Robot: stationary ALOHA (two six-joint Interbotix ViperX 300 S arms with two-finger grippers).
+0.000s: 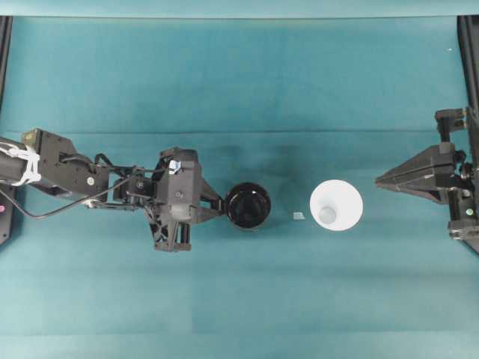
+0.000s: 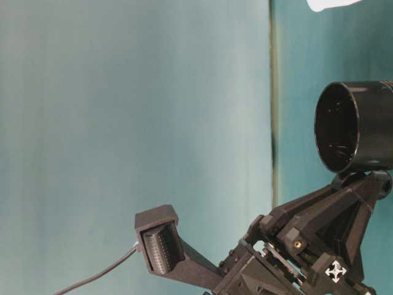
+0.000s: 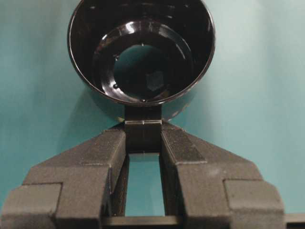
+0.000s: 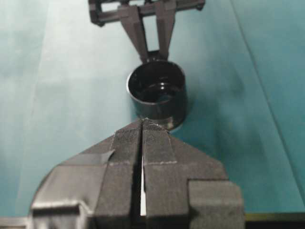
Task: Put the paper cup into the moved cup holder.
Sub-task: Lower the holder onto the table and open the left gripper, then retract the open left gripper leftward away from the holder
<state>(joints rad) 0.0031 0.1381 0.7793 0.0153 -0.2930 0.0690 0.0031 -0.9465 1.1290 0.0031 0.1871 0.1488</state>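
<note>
No lettering, brand or number can be read anywhere here. The nearest thing to a sign is a small white cross-shaped arrow mark (image 2: 336,271) on the black body of the arm, seen from table level. A tiny white tag (image 1: 299,215) on the worktop is too small to read.

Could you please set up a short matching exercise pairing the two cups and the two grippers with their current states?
Things:
1. paper cup
2. cup holder
3. left gripper
4. right gripper

States:
A. fingers shut, holding nothing
B. fingers clamped on a small black handle
C. standing free on the cloth, white
D. held by its handle, black and hollow

Pairs: 1-C, 2-D, 3-B, 4-A
</note>
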